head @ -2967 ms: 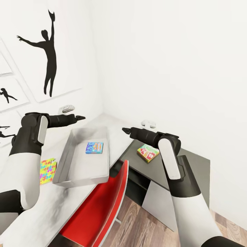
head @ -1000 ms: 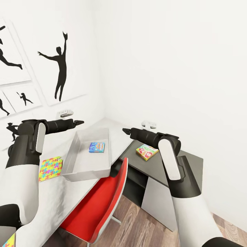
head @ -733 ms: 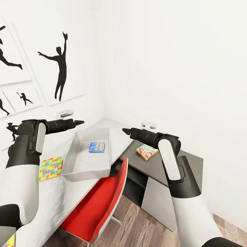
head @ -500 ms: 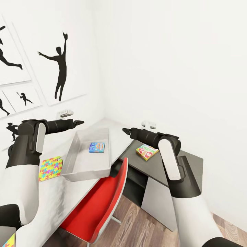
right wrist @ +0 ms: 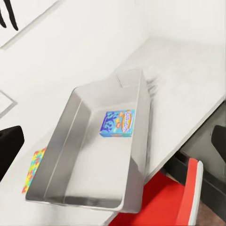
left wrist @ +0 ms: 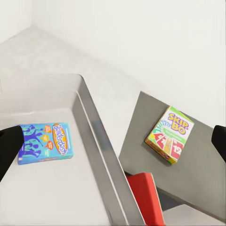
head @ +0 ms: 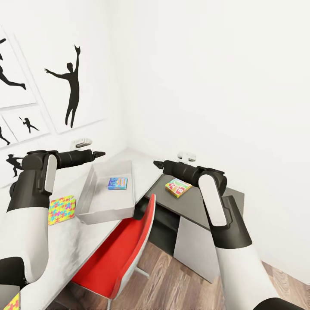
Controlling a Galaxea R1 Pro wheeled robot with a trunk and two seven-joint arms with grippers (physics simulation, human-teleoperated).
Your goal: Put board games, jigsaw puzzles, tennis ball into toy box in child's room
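Note:
The light grey toy box sits on the pale table, with a blue board game flat inside it. A yellow-green board game lies on the lower dark cabinet top. One jigsaw puzzle rests left of the box, and another puzzle's corner peeks in at the bottom left. My left gripper hovers open above the box's far left rim. My right gripper hangs open beyond the yellow-green game. Both hold nothing. The tennis ball and the bed are out of view.
A red chair is tucked under the table's front edge, below the toy box. White walls meet at the corner behind the table, with black silhouette posters on the left one. Wood floor lies in front of the cabinet.
The whole view has shifted a little, so the box, games and chair sit slightly further left. Both arms keep the same pose, and both grippers stay open.

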